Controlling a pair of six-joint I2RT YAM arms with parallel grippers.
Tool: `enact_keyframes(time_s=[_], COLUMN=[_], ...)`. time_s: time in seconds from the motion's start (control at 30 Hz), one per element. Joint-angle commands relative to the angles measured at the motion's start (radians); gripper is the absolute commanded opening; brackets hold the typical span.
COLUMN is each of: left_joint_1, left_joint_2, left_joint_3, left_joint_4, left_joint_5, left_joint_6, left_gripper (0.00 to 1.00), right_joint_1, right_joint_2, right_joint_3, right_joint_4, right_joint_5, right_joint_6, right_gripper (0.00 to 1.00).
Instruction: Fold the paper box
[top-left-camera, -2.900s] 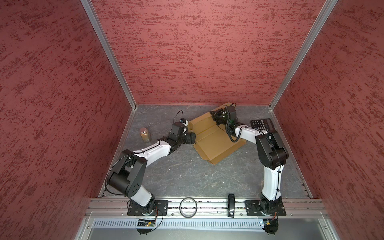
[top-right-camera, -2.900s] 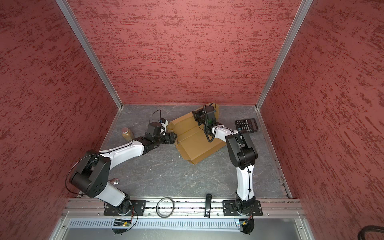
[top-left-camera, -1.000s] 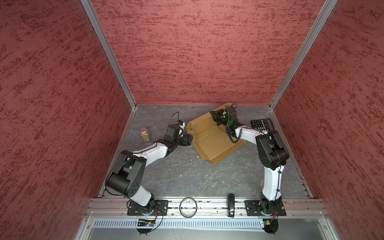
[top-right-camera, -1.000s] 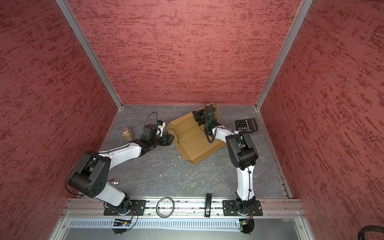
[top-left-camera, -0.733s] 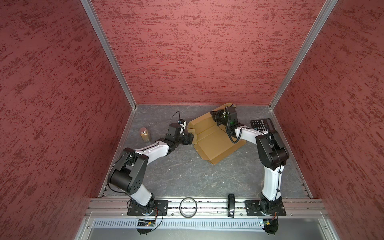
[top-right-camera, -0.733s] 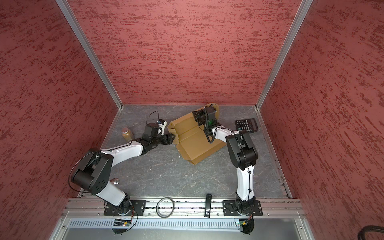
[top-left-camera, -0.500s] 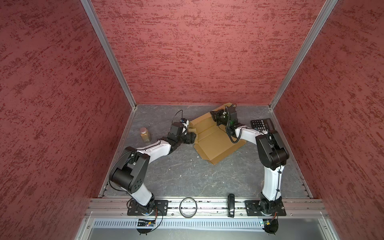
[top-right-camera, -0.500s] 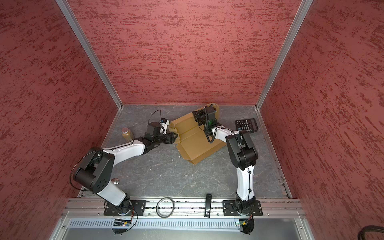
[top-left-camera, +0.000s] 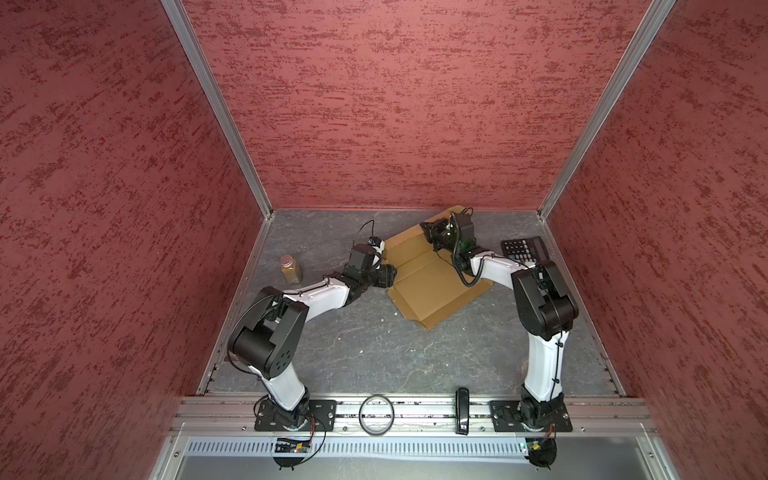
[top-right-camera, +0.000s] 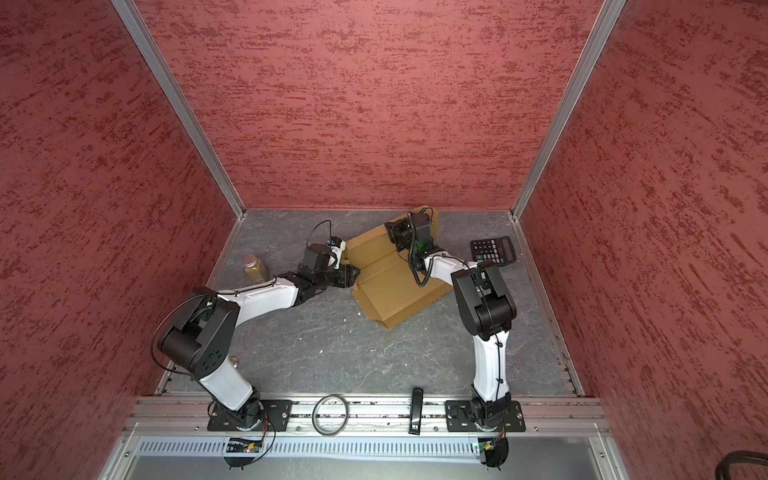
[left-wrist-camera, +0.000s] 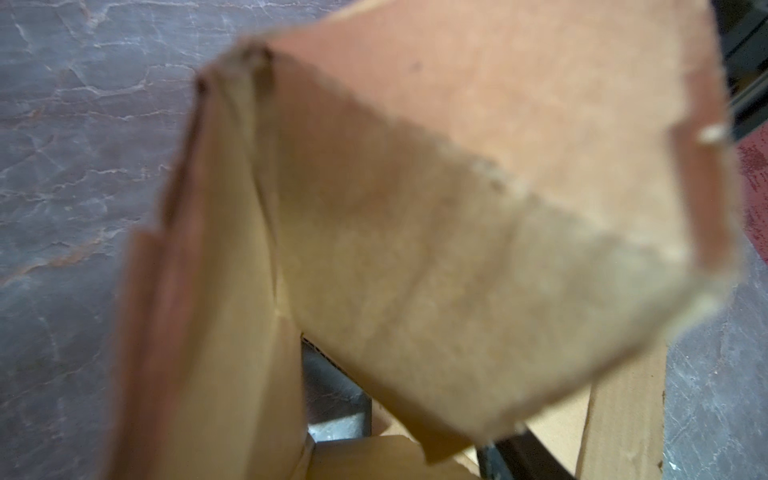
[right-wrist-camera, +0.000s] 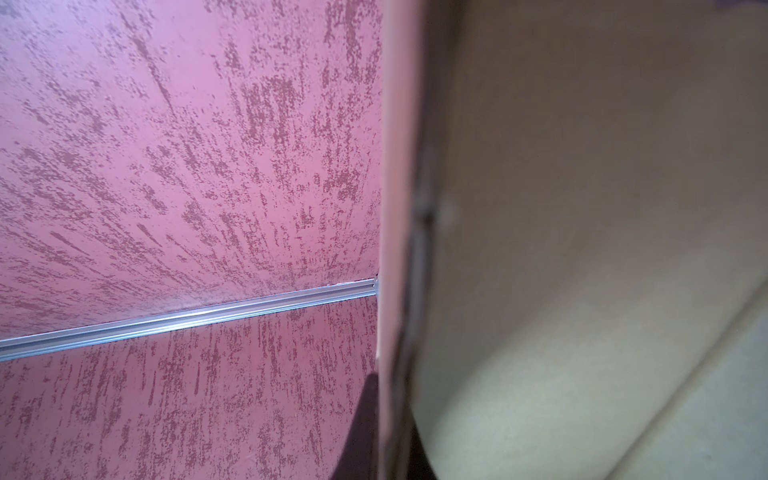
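jar of brown contents (top-left-camera: 291, 269), black calculator (top-left-camera: 524, 248), ring (top-left-camera: 377, 415) and black bar (top-left-camera: 461, 409) on front rail (top-left-camera: 419, 410)

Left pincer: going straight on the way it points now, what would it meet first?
The paper box: the left pincer points at its side flap, which fills the left wrist view; whether they touch is unclear.

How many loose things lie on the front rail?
2: a ring left of centre, a black bar right of it near the right arm's base. The bases may hide more.
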Motion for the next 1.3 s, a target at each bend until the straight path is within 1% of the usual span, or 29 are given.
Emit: enact_keyframes(time_s=[0.0,0.1,0.17,0.5,0.67,0.83,0.93,1.1,1.27], left_joint_1=[-0.012,-0.020,-0.021,-0.012,0.022,0.079,0.098,0.108,0.108], left_joint_2=[0.006,-0.020,-0.047,-0.224,-0.305,-0.380,-0.379,-0.289,-0.228], left_joint_3=[0.024,0.012,-0.001,-0.096,-0.163,-0.241,-0.264,-0.249,-0.231], left_joint_4=[0.005,0.006,0.008,-0.028,-0.057,-0.064,-0.041,0.030,0.115], left_joint_5=[-0.018,-0.023,-0.015,0.019,0.019,0.016,0.016,0.051,0.103], left_joint_6=[-0.007,-0.008,-0.007,0.021,0.025,0.025,0.037,0.079,0.116], left_gripper=[0.66,0.67,0.70,0.77,0.77,0.76,0.76,0.75,0.75], right_joint_1=[0.003,0.002,0.003,0.003,0.003,0.003,0.003,0.003,0.003], right_joint_2=[-0.014,-0.012,-0.012,-0.018,-0.018,-0.021,-0.021,-0.017,-0.013], right_joint_3=[-0.025,-0.023,-0.022,-0.023,-0.019,-0.017,-0.017,-0.015,-0.012], right_joint_4=[-0.057,-0.057,-0.058,-0.061,-0.068,-0.076,-0.078,-0.080,-0.087], right_joint_5=[0.019,0.018,0.020,0.021,0.022,0.022,0.023,0.020,0.018], right_joint_6=[0.023,0.022,0.022,0.017,0.015,0.011,0.010,0.008,0.008], right_gripper=[0.01,0.01,0.01,0.01,0.01,0.01,0.01,0.01,0.01])
